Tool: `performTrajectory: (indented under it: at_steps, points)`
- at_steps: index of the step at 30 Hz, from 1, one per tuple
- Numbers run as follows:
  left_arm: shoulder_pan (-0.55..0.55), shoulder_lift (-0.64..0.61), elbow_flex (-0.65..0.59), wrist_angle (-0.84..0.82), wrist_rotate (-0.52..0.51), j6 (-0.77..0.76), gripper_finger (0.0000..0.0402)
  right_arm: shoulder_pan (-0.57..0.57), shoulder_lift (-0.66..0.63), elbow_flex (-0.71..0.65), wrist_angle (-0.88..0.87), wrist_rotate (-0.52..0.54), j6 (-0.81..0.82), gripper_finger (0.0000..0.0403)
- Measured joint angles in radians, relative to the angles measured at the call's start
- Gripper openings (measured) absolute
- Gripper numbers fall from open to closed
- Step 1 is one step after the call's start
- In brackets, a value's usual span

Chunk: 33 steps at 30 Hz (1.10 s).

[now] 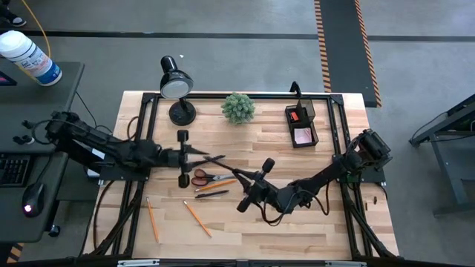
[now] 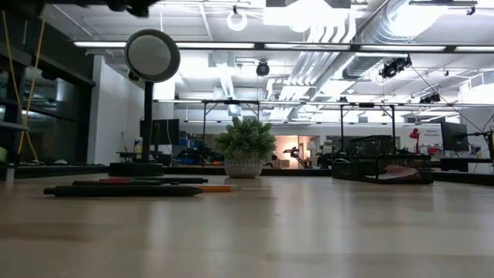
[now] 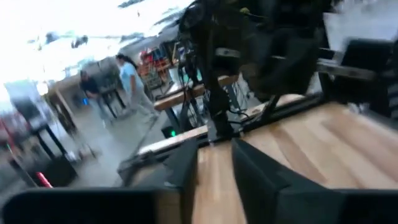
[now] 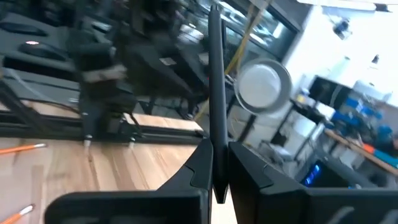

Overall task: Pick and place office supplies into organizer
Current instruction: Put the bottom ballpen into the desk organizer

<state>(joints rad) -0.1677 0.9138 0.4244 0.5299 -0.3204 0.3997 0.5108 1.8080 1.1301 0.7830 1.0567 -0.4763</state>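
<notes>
Pen (image 4: 216, 93) clamped level in my right end effector (image 4: 216, 163), raised above mid-counter (image 1: 312, 215). My left end effector (image 1: 215, 158) hovers over the scissors (image 1: 205, 177), fingers (image 3: 186, 163) slightly apart, empty. Organizer (image 1: 302, 124) sits toward the far right edge; two pencils (image 1: 197, 219) lie near the front.

both arms extended mid-table

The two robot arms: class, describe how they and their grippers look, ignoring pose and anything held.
Both the left arm and right arm are dark, near-black jointed links with dark cables alongside. The left gripper and right gripper each end in two slim, flat dark fingers. No markings are legible.
</notes>
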Motion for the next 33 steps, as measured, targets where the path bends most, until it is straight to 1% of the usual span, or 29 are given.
performTrajectory:
  at_steps: [2,3,6,8,12,15,19,22,29,33]
  points:
    - [0.039,0.028,0.000,0.042,0.053,-0.066,0.0121,0.000,0.000,0.000,0.003,-0.033,-0.026,0.0021]
    - [0.054,0.041,0.000,0.066,0.100,-0.083,0.0133,0.000,0.000,0.000,0.005,-0.043,-0.041,0.0021]
    - [0.084,0.077,0.000,0.173,0.286,-0.126,0.0160,0.000,0.000,0.000,0.022,-0.066,-0.099,0.0021]
    - [0.082,0.096,0.000,0.256,0.366,-0.150,0.0170,0.000,0.000,0.000,0.051,-0.081,-0.142,0.0021]
    - [0.082,0.123,0.000,0.368,0.458,-0.189,0.0172,0.002,0.000,0.000,0.110,-0.120,-0.214,0.0021]
    - [0.082,0.138,0.000,0.401,0.469,-0.200,0.0165,0.002,0.000,0.000,0.120,-0.148,-0.238,0.0021]
    - [0.082,0.158,0.001,0.432,0.429,-0.222,0.0157,0.002,0.000,0.000,0.120,-0.176,-0.239,0.0021]
    - [0.082,0.178,0.001,0.479,0.425,-0.225,0.0155,0.000,0.000,0.000,0.122,-0.190,-0.238,0.0021]
    - [0.082,0.218,0.028,0.495,0.508,-0.227,0.0162,-0.018,0.000,0.000,0.145,-0.202,-0.239,0.0021]
    - [0.082,0.234,0.038,0.499,0.519,-0.227,0.0163,-0.027,0.000,0.000,0.144,-0.204,-0.234,0.0021]
